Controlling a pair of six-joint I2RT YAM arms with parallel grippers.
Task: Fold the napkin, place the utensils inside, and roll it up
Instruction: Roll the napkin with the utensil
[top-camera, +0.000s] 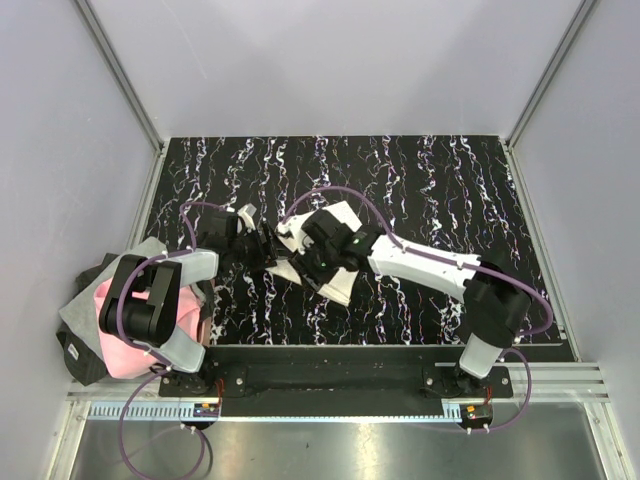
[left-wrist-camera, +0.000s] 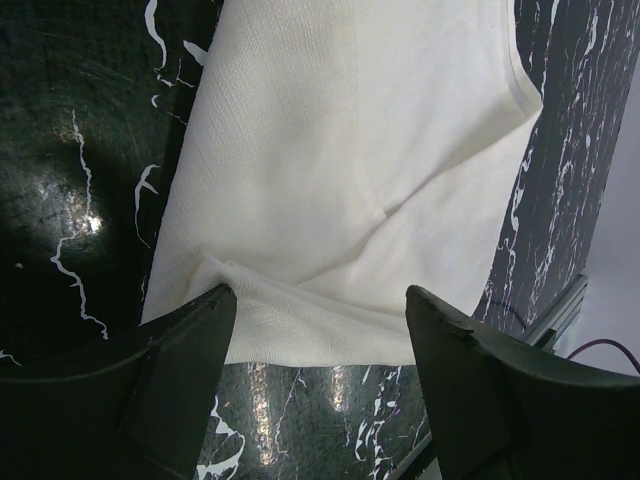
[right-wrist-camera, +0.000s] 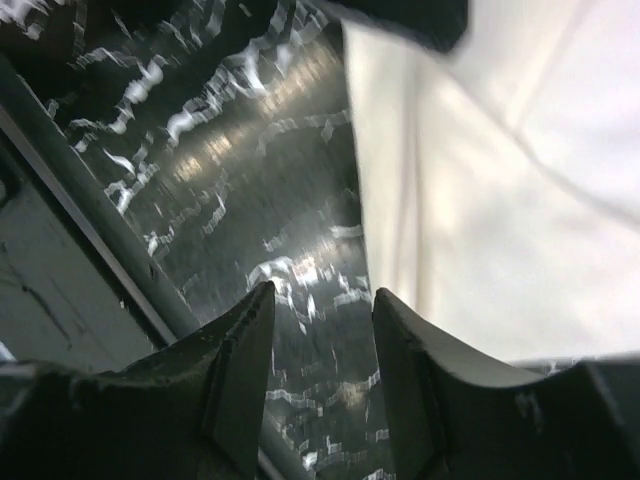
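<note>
The cream napkin (top-camera: 343, 217) lies on the black marbled table near its middle, partly under my right arm. In the left wrist view the napkin (left-wrist-camera: 350, 150) fills the upper part, with a raised fold along its near edge. My left gripper (left-wrist-camera: 315, 300) is open and straddles that edge, and its left fingertip (left-wrist-camera: 215, 300) is touching the fold. My left gripper (top-camera: 270, 247) sits at the napkin's left side. My right gripper (right-wrist-camera: 320, 295) is open and empty over bare table, with the napkin (right-wrist-camera: 500, 200) just to its right. My right gripper (top-camera: 303, 265) is near the napkin's front left. No fork or copper utensil is in view.
A pink and grey cloth (top-camera: 110, 320) lies heaped at the left beside the left arm's base. The table's metal edge rail (right-wrist-camera: 80, 200) runs close to my right gripper. Grey walls enclose the table on three sides.
</note>
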